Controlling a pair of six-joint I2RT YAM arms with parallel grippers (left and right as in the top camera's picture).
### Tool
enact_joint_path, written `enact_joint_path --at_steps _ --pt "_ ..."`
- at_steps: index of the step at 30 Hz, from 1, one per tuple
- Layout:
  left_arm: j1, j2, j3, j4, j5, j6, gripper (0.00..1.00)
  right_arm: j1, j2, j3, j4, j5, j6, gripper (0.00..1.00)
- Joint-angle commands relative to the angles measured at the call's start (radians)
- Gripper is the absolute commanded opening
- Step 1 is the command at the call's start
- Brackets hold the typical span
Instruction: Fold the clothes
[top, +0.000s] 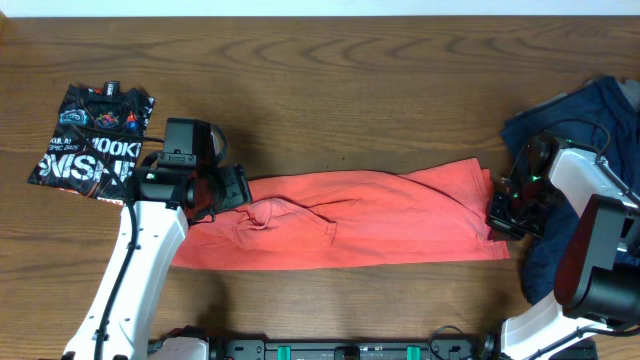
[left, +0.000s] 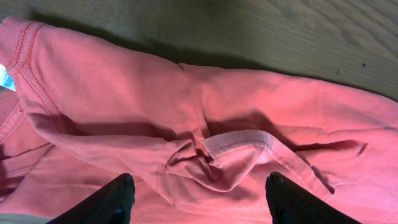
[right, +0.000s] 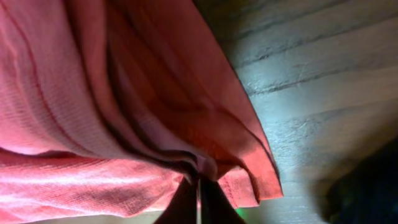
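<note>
Two pincers: right pincer (right: 199, 202) clamped on the right-end edge of the coral-red T-shirt (top: 380, 215); left pincer (left: 199, 194) spread wide over its bunched left end, gripping nothing. Shirt lies as a long strip mid-bench (top: 350, 80); navy garment (top: 590, 110) right, black tee (top: 95, 140) far left.

1. A wooden table (top: 350, 100), dark brown with wavy grain, fills the overhead view.
2. A pale strip (top: 320, 6) runs along its far edge.
3. In the left wrist view, a small dark speck (left: 364, 64) marks the bare wood.
</note>
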Motion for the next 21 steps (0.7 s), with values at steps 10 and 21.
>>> enact_joint_path --at_steps 10,21 --pt "0.003 -0.009 0.010 0.001 -0.005 -0.002 0.70 0.010 -0.160 0.202 -0.196 -0.031 0.014 0.01" --pt "0.003 -0.009 0.010 0.003 -0.005 -0.002 0.70 0.010 -0.237 0.205 -0.330 0.014 0.016 0.01"
